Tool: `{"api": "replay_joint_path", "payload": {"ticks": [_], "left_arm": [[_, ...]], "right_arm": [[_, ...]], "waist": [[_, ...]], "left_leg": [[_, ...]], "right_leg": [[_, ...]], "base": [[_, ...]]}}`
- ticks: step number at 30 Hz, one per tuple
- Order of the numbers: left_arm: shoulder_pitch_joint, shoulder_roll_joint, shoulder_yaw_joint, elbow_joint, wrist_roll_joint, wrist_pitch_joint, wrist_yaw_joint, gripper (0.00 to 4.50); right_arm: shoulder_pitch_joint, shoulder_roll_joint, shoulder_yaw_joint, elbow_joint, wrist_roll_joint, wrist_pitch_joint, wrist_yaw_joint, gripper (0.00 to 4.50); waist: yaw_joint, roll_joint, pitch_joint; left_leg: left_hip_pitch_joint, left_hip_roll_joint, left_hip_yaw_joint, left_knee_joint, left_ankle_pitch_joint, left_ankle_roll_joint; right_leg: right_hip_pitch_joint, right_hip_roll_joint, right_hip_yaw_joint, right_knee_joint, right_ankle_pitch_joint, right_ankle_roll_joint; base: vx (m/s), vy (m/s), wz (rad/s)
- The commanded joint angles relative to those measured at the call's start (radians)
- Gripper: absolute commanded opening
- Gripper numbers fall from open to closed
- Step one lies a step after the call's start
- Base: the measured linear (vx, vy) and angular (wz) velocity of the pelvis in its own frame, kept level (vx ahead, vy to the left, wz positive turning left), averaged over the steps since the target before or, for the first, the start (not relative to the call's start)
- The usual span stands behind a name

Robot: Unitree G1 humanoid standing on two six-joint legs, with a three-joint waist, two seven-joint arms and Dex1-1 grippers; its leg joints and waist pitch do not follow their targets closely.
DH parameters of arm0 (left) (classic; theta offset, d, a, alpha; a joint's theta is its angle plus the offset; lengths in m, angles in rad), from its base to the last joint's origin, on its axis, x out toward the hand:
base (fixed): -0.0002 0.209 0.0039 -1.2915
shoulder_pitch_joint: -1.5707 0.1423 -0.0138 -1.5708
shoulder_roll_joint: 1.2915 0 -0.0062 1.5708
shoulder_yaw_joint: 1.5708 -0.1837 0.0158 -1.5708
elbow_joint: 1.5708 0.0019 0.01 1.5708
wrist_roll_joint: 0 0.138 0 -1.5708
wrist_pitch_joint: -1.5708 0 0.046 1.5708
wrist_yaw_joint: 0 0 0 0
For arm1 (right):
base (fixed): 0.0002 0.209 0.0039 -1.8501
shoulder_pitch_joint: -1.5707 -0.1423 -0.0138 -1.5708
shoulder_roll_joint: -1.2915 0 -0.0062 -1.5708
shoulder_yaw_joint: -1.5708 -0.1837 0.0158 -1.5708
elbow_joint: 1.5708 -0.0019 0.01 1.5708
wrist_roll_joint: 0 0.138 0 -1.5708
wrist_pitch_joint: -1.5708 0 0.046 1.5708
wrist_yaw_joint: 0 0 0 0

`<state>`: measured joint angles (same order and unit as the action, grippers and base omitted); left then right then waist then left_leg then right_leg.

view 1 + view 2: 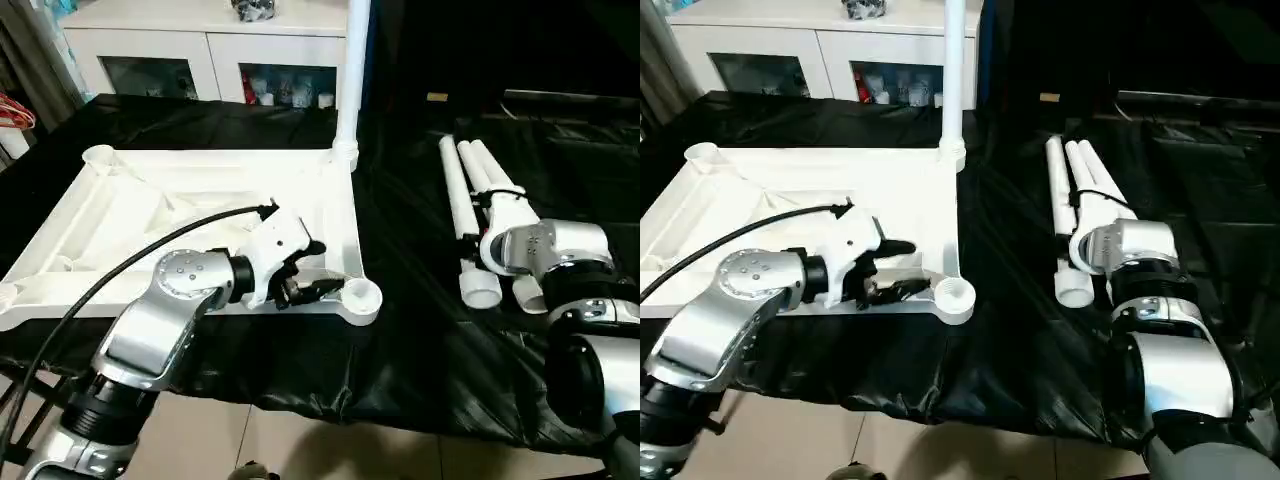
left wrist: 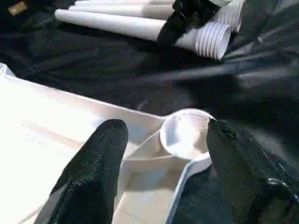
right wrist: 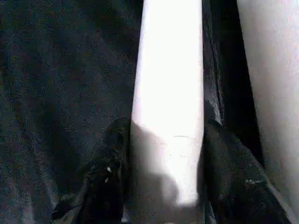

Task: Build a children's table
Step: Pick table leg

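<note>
A: Status? Where's the tabletop point(image 1: 130, 215)?

B: Upside down on my counter point(image 1: 420, 330), one leg point(image 1: 352, 70) upright in its far corner. Left end effector point(image 2: 163, 154) spread, empty socket point(image 2: 184, 133) just ahead between fingers.

A: Right?

B: Right end effector point(image 3: 163, 186) straddles a lying leg point(image 3: 170, 93); grip, can't tell.

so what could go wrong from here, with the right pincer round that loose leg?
1. The right pincer straddles one white tapered plastic leg lying close beside its neighbours; lifting may roll or drag them.
2. One upright white leg already stands in the far corner socket; a swinging leg could hit it.
3. The left pincer is open at the near corner socket, possibly blocking insertion.
</note>
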<state>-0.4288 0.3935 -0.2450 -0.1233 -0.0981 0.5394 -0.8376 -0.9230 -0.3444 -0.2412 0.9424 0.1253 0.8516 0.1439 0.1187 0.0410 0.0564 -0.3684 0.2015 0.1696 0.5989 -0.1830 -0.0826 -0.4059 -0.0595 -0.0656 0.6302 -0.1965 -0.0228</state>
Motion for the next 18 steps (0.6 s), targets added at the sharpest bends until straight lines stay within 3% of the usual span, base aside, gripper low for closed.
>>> {"api": "replay_joint_path", "payload": {"ticks": [1,2,4,5,6,7,9,10,11,13,16,18], "left_arm": [[-0.02,-0.004,0.018,0.012,-0.015,-0.007,0.015,3.12],[-0.029,-0.033,0.034,0.03,-0.028,-0.013,0.035,3.12],[-0.035,-0.051,0.046,0.041,-0.038,-0.016,0.047,3.12],[-0.047,-0.088,0.067,0.065,-0.053,-0.026,0.076,3.12],[-0.073,-0.144,0.093,0.106,-0.071,-0.034,0.12,3.12],[-0.073,-0.144,0.093,0.106,-0.071,-0.034,0.12,3.12],[-0.126,-0.233,0.13,0.168,-0.108,-0.027,0.181,3.12],[-0.141,-0.255,0.141,0.181,-0.121,-0.018,0.193,3.12],[-0.171,-0.289,0.163,0.2,-0.149,0.004,0.211,3.12],[-0.19,-0.311,0.181,0.211,-0.17,0.02,0.222,3.12],[-0.231,-0.35,0.228,0.232,-0.223,0.06,0.245,3.12],[-0.266,-0.377,0.269,0.256,-0.271,0.094,0.261,3.12]], "right_arm": [[-0.002,-0.006,-0.021,-0.037,0.02,-0.018,-0.007,1.87],[0.018,0.004,-0.051,-0.088,0.052,-0.051,0.011,1.87],[0.031,0.011,-0.071,-0.123,0.074,-0.074,0.024,1.87],[0.054,0.025,-0.098,-0.178,0.108,-0.095,0.05,1.87],[0.1,0.053,-0.139,-0.273,0.176,-0.145,0.12,1.86],[0.1,0.053,-0.139,-0.273,0.176,-0.145,0.12,1.86],[0.197,0.102,-0.173,-0.446,0.285,-0.237,0.273,1.86],[0.227,0.115,-0.173,-0.5,0.313,-0.255,0.321,1.86],[0.282,0.135,-0.161,-0.6,0.37,-0.234,0.399,1.86],[0.318,0.147,-0.15,-0.669,0.408,-0.214,0.445,1.86],[0.369,0.159,-0.133,-0.768,0.47,-0.2,0.516,1.86],[0.402,0.161,-0.121,-0.827,0.514,-0.185,0.566,1.86]], "waist": [[0.004,-0.002,-0.076],[0.005,0.002,-0.077],[0.006,-0.004,-0.079],[0.008,0.0,-0.081],[0.008,-0.003,-0.079],[0.012,-0.002,-0.078],[0.017,-0.008,-0.079],[0.025,-0.009,-0.08],[0.029,-0.009,-0.083],[0.036,-0.008,-0.083],[0.038,-0.008,-0.079],[0.04,-0.009,-0.078]], "left_leg": [[0.003,0.012,-0.001,-0.055,-0.113,-0.021],[0.002,0.012,-0.003,-0.055,-0.114,-0.022],[0.001,0.012,-0.002,-0.053,-0.105,-0.009],[0.001,0.012,-0.004,-0.054,-0.1,-0.007],[0.0,0.011,-0.001,-0.051,-0.101,0.001],[-0.003,0.01,0.001,-0.051,-0.105,0.014],[-0.004,0.011,0.001,-0.052,-0.1,0.029],[0.0,0.015,0.001,-0.05,-0.105,0.047],[0.0,0.018,-0.003,-0.05,-0.091,0.054],[-0.003,0.02,-0.006,-0.051,-0.063,0.075],[0.0,0.017,-0.003,-0.05,-0.085,0.069],[-0.002,0.016,-0.005,-0.053,-0.093,0.061]], "right_leg": [[0.06,-0.067,0.044,-0.065,-0.075,-0.201],[0.062,-0.067,0.042,-0.062,-0.068,-0.206],[0.065,-0.067,0.043,-0.061,-0.047,-0.203],[0.066,-0.068,0.042,-0.06,-0.043,-0.206],[0.065,-0.067,0.043,-0.063,-0.041,-0.203],[0.066,-0.067,0.045,-0.068,-0.036,-0.197],[0.068,-0.068,0.043,-0.069,-0.043,-0.193],[0.068,-0.071,0.046,-0.07,-0.04,-0.183],[0.068,-0.073,0.044,-0.066,-0.031,-0.188],[0.066,-0.071,0.042,-0.064,-0.009,-0.202],[0.064,-0.072,0.043,-0.072,-0.061,-0.203],[0.065,-0.073,0.042,-0.079,-0.128,-0.185]], "base": [[0.0,0.0,0.0],[0.0,0.0,0.0],[0.0,0.0,0.0],[0.0,0.0,0.0],[0.0,0.0,0.0],[0.0,0.0,0.0],[0.0,0.0,0.0],[0.0,0.0,0.0],[0.0,0.0,0.0],[0.0,0.0,0.0],[0.0,0.0,0.0],[0.0,0.0,0.0]]}}
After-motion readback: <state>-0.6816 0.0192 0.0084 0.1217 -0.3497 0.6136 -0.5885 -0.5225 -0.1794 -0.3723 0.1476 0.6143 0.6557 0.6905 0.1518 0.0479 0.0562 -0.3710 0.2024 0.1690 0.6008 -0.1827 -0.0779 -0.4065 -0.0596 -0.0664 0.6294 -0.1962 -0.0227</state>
